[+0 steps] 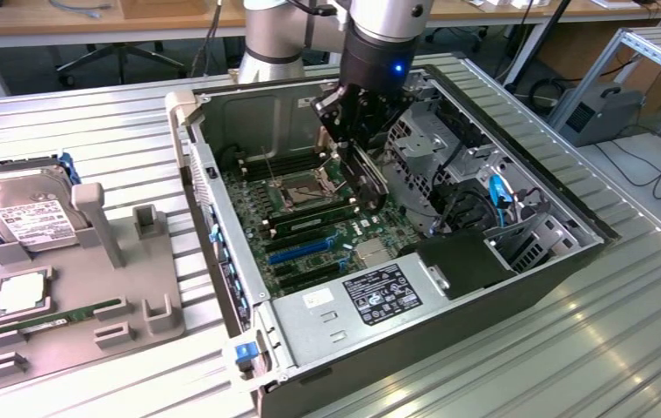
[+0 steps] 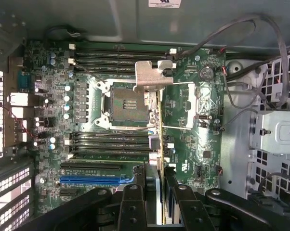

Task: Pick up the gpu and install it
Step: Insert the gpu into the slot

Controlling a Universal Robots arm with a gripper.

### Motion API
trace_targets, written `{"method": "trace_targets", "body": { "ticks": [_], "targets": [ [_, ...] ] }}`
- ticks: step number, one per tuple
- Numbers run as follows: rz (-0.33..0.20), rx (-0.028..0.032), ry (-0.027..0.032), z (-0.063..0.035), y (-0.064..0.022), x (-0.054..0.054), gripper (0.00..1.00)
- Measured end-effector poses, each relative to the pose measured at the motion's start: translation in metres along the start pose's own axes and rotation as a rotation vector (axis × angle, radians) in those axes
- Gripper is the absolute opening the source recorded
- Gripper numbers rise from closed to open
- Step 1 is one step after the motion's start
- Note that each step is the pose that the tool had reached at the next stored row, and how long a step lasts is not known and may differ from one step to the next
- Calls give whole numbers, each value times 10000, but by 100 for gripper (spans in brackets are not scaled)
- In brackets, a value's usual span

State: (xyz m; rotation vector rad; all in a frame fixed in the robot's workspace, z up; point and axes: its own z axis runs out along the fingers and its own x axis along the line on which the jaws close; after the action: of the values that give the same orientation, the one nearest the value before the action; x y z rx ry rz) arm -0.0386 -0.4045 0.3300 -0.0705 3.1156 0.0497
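Two black fingers (image 2: 133,202) were closed partway, clamping a graphics card (image 2: 155,149) that stood on its thin edge between them. The card's silver bracket (image 2: 152,74) sat at the end farthest from the fingers. Beneath it lay the motherboard (image 2: 193,144), and from the wrist view the card ran across one side of the empty processor socket (image 2: 123,103). A blue slot (image 2: 89,180) lay off to one side of the card, apart from it. Whether the card's lower edge touched the board could not be told.

From the exterior view, the nearest part of the open computer case (image 1: 202,174) held the power supply (image 1: 365,300) with its label facing up. The case lay on its side on a ribbed metal tabletop (image 1: 609,348). At the exterior view's left, a grey tray (image 1: 132,287) rested beside the case and carried a memory stick (image 1: 57,318), a processor chip (image 1: 23,292) and, farther back, a hard drive (image 1: 23,213) propped at a tilt.

Deeper inside the case, the fingers (image 1: 347,117) hung over the motherboard (image 1: 306,226) between the processor socket (image 1: 306,183) and the metal drive cage (image 1: 423,144), with the dark card (image 1: 361,178) held below them. The arm (image 1: 382,35) rose up from there, and wooden desks (image 1: 97,17) stood beyond.
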Motion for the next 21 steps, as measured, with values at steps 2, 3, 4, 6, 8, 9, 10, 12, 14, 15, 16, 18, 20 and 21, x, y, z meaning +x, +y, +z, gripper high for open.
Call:
{"method": "trace_targets", "body": {
  "ticks": [2,3,4,6,8,9,10,12,14,15,16,18,20,21],
  "targets": [
    [-108,-3,3,0,0,0,27],
    [-165,-3,6,0,0,0,27],
    [-223,-5,7,0,0,0,27],
    [-347,-9,11,0,0,0,27],
    [-495,-12,16,0,0,0,27],
    [-608,-15,19,0,0,0,27],
    [-709,-17,22,0,0,0,27],
    [-822,-21,26,0,0,0,27],
    [-953,-24,30,0,0,0,27],
    [-1005,-25,32,0,0,0,27],
    [-1059,-27,33,0,0,0,27],
    [-1164,-30,36,0,0,0,27],
    [-1294,-33,40,0,0,0,27],
    [-1340,-34,42,0,0,0,27]
  ]
}}
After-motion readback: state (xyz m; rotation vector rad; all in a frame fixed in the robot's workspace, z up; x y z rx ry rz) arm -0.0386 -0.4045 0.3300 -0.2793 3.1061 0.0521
